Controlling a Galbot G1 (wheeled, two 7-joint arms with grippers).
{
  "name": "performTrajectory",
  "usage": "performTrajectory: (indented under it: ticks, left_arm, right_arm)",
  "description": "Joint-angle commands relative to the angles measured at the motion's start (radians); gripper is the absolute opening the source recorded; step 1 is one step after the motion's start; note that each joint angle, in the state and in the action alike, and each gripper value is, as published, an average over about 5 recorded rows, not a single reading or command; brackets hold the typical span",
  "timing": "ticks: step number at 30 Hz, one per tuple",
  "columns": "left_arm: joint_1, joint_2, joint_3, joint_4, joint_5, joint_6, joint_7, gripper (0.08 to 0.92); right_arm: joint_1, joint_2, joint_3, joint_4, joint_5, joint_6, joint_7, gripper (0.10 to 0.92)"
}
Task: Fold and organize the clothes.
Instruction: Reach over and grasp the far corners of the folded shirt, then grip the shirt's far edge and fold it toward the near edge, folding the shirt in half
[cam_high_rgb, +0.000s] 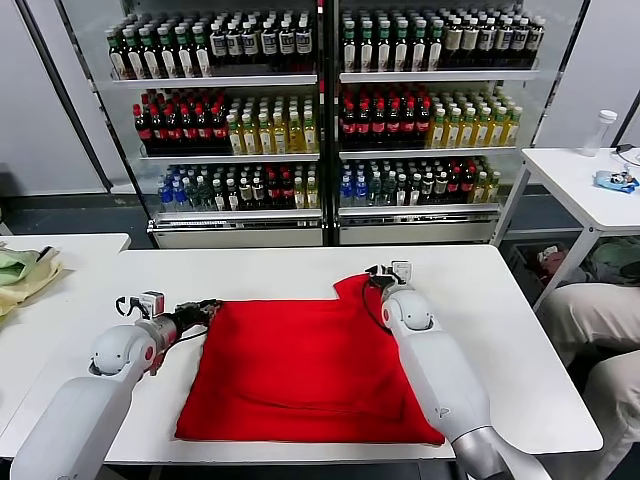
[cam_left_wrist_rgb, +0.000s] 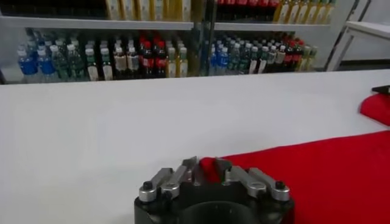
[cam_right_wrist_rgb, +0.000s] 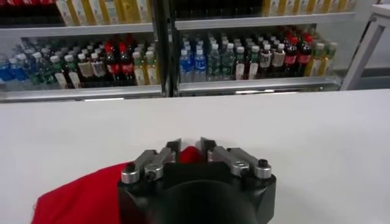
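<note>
Fabric fills both my pinches: my left gripper is clenched on the far-left corner of the bright red soft T-shirt, and my right gripper is clamped on its far-right corner, slightly raised. Between them the shirt lies spread on the white table. Beyond stand bottle shelves.

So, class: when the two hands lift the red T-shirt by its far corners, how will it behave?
The red T-shirt will probably hang limp and sag between the left hand and right hand, since it already bunches at the right pinch. It looks thin, so likely light. It may drag across the white table rather than slide stiffly.
</note>
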Motion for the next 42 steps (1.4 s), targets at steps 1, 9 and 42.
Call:
performTrajectory:
  ticks: [1, 9, 42]
  left_arm:
    - [0.010, -0.005, -0.004, -0.003, -0.009, -0.011, 0.015, 0.169]
    - [0.080, 0.023, -0.025, -0.128, -0.063, -0.064, -0.057, 0.081]
    - [0.577, 0.099, -0.296, -0.474, -0.142, -0.172, -0.118, 0.081]
  right_arm:
    - [-0.008, -0.001, -0.001, 0.037, 0.001, 0.008, 0.001, 0.132]
    - [-0.083, -0.051, 0.000, 0.279, -0.008, 0.017, 0.012, 0.114]
    - [-0.799, -0.291, 0.166, 1.131, 0.060, -0.050, 0.074, 0.114]
